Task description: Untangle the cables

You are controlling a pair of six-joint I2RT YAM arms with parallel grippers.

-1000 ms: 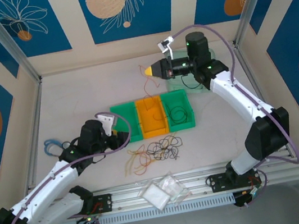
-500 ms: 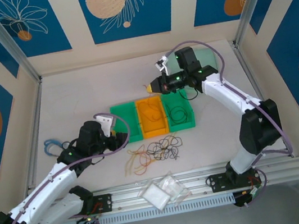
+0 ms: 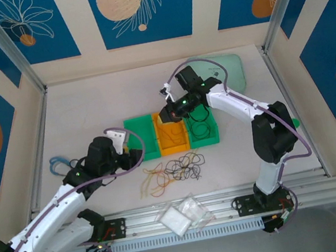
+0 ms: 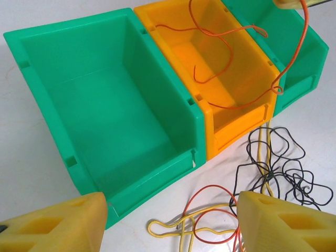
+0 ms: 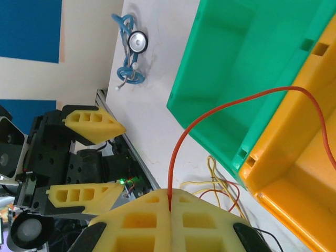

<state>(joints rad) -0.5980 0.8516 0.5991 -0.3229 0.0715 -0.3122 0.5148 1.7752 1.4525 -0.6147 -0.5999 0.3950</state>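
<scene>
From above, the right arm covers the far end of the orange bin (image 3: 175, 150), and the right jaws are hard to make out there. The right wrist view shows their yellow fingers (image 5: 136, 215) pressed together, pinching one orange cable (image 5: 171, 173). In the left wrist view its loops hang inside the orange bin and over the front corner.

That view cuts off the right green bin (image 4: 299, 79) at the frame edge. From above, a black loop (image 3: 201, 127) lies in it. The left green bin (image 4: 115, 115) shows bare floor.

The left jaws stand spread and hold nothing, their fingers (image 4: 63, 223) just in front of that bin. The other cables (image 3: 181, 165), black, orange and pale yellow, lie tangled on the counter (image 3: 83, 114) just before the bins. A blue cord with a round disc (image 5: 138, 41) lies well to the left.
</scene>
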